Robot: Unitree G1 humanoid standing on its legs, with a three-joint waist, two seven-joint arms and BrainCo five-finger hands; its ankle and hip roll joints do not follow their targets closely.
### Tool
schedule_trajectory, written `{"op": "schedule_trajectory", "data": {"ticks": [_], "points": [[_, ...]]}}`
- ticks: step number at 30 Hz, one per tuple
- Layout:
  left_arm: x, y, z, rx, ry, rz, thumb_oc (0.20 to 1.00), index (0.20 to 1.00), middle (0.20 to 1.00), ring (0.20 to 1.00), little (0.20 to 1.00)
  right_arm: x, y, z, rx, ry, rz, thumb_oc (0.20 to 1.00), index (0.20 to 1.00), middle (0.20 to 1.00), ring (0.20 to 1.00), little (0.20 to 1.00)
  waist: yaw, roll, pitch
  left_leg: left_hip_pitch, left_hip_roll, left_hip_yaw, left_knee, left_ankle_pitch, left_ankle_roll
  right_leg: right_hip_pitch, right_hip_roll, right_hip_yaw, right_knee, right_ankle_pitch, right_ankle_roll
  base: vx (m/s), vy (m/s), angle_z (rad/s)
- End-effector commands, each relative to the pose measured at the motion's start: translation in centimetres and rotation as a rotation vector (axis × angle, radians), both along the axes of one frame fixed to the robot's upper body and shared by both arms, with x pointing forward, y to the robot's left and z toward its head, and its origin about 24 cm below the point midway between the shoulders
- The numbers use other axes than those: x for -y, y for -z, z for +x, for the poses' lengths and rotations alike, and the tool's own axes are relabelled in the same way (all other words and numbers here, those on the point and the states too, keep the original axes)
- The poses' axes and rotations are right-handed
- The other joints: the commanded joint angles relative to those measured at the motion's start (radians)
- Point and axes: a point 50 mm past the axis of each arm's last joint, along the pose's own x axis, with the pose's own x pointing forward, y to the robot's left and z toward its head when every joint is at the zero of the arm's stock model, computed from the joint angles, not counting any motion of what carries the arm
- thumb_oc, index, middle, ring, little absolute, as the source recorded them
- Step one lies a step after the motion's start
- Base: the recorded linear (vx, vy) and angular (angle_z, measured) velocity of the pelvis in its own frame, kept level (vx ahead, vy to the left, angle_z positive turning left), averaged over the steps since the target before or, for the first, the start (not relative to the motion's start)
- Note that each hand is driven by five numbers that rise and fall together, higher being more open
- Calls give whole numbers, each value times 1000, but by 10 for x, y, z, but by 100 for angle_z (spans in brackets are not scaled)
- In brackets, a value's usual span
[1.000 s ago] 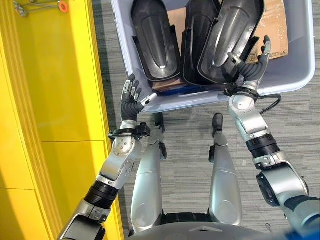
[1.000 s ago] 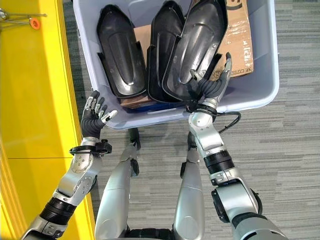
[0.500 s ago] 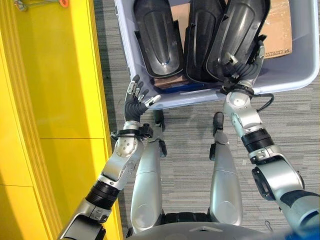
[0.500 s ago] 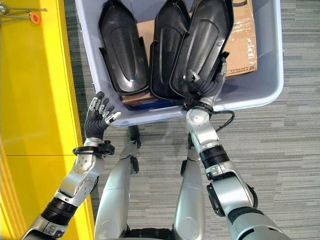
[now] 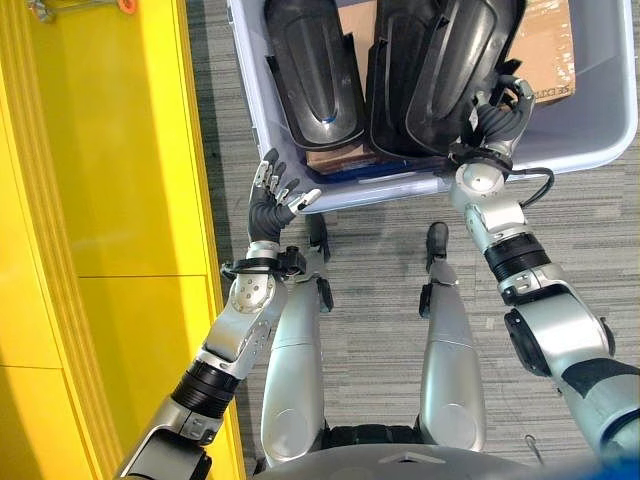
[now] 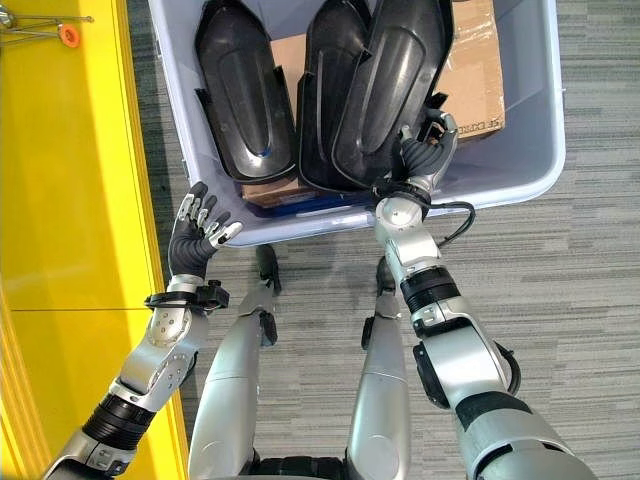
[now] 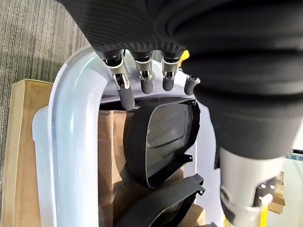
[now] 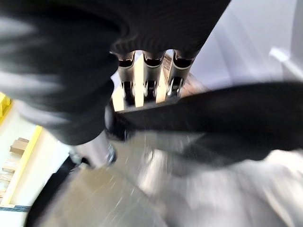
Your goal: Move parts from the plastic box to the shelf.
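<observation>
Nearest the robot, its left hand (image 5: 272, 203) is raised, fingers (image 7: 124, 92) spread straight and holding nothing, just outside the near corner of the pale lavender plastic box (image 5: 600, 140) on the grey carpet floor (image 5: 380, 280). Its right hand (image 6: 420, 152) reaches over the near rim, fingers curled round the lower edge of a black moulded plastic shell part (image 6: 385, 85). Beyond the fingers, two similar black shell parts (image 6: 240, 90) lie on brown cardboard (image 6: 478, 75). The yellow shelf (image 5: 110, 200) beside the left hand appears to hold none: the task looks barely begun.
</observation>
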Motion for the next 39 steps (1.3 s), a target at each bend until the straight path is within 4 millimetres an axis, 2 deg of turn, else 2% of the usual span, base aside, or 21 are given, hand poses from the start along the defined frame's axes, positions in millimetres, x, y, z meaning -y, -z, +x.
{"op": "schedule_trajectory", "data": {"ticks": [1,5,12,13,14,18,20,21,22,23,24,30,39], "points": [[5,-24,-9,127,28,-10,1000,1000,1000,1000,1000,-8,15,-1,-63,-63,6,200,200,200,200,200,31,10,-25,-9,35,6,113,-145,-52,-19,-70,-24,88,-107,-19,0,0,0],[6,-26,-8,132,26,-8,1000,1000,1000,1000,1000,-9,6,-3,-29,-66,-43,200,200,200,200,200,30,7,-25,-9,36,7,114,-147,-50,-19,-70,-23,89,-105,-19,0,-1,1],[7,-29,-6,146,17,-13,1000,1000,1000,1000,1000,2,-10,-9,32,8,-156,200,200,200,200,200,22,0,-25,-4,36,6,111,-147,-49,-16,-70,-23,87,-103,-18,-12,0,3],[7,-32,-6,157,15,-11,1000,1000,1000,1000,1000,6,-15,-10,47,33,-172,200,200,200,200,200,20,-1,-25,-23,37,13,104,-119,-40,-35,-68,-28,80,-77,-22,0,0,0],[7,-30,-6,151,16,-10,1000,1000,1000,1000,1000,6,-13,-10,41,33,-172,200,200,200,200,200,20,-2,-25,-3,36,6,108,-144,-48,-17,-68,-24,86,-100,-17,0,0,0],[8,-31,-5,151,15,-11,1000,1000,1000,1000,1000,9,-19,-15,76,58,-196,200,200,200,200,200,17,-5,-25,3,37,4,107,-142,-49,-10,-68,-26,88,-103,-17,16,-2,0],[7,-31,-5,150,10,-7,1000,1000,1000,1000,1000,10,-23,-19,109,68,-205,200,200,200,200,200,13,-8,-25,8,36,3,105,-140,-49,-2,-67,-28,85,-103,-17,-40,3,1],[6,-32,-4,155,5,-6,1000,1000,1000,1000,1000,11,-29,-25,153,72,-206,200,200,200,200,200,10,-10,-25,-4,37,9,98,-115,-41,-14,-68,-34,78,-79,-21,-81,3,4],[6,-32,-4,156,3,-3,1000,1000,1000,1000,1000,11,-31,-28,171,77,-218,200,200,200,200,200,8,-12,-25,1,37,9,96,-115,-41,-11,-67,-35,77,-79,-21,-9,-6,5],[6,-31,-5,151,4,-3,1000,1000,1000,1000,1000,11,-30,-28,165,78,-219,200,200,200,200,200,9,-13,-25,20,36,2,100,-139,-49,8,-67,-31,82,-102,-17,-12,-2,4],[5,-32,-4,157,1,-2,1000,1000,1000,1000,1000,12,-34,-31,194,82,-221,200,200,200,200,200,7,-14,-25,3,37,9,94,-113,-40,-6,-66,-33,73,-77,-21,-12,4,4],[2,-33,-5,160,-11,4,1000,1000,1000,1000,1000,12,-46,-50,310,79,-240,200,200,200,200,200,0,-26,-25,47,40,6,79,-107,-40,40,-66,-40,56,-73,-18,-14,1,0],[-5,-27,-9,139,-17,24,1000,1000,1000,1000,1000,6,-47,-70,409,5,-216,200,200,200,200,200,-5,-45,-25,143,46,-6,45,-94,-47,147,-59,-56,27,-71,-18,-9,-14,2]]}}
